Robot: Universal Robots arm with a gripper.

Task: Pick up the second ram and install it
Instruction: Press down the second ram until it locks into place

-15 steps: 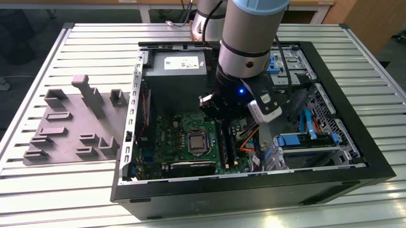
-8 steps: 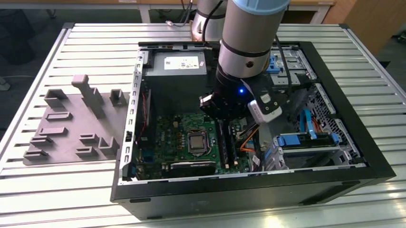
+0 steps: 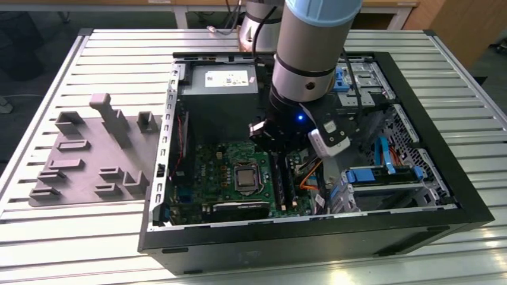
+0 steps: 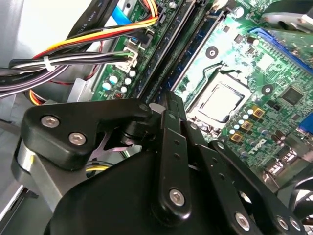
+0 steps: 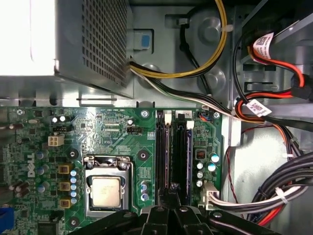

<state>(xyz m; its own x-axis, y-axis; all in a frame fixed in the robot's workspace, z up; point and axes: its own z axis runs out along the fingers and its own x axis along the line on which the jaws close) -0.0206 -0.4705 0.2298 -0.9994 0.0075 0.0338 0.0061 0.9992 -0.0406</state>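
— One arm, in the exterior view?
— Yes, its hand point(image 3: 279, 139) is low inside the computer case point(image 3: 443, 196).
— First wrist view?
— The second ram point(image 5: 181, 156) stands in its motherboard point(image 5: 112, 132) slot, under the hand.
— Second wrist view?
— Shut, pinching nothing.

Slatted metal desk point(image 3: 119, 237) with two things on it.
A grey tray point(image 3: 95, 157) of raised blocks lies flat toward the exterior view's left. Just beside it, toward the exterior view's right, an open black computer case point(image 3: 317, 237) rests on its side, taking up most of the ribbed desk.
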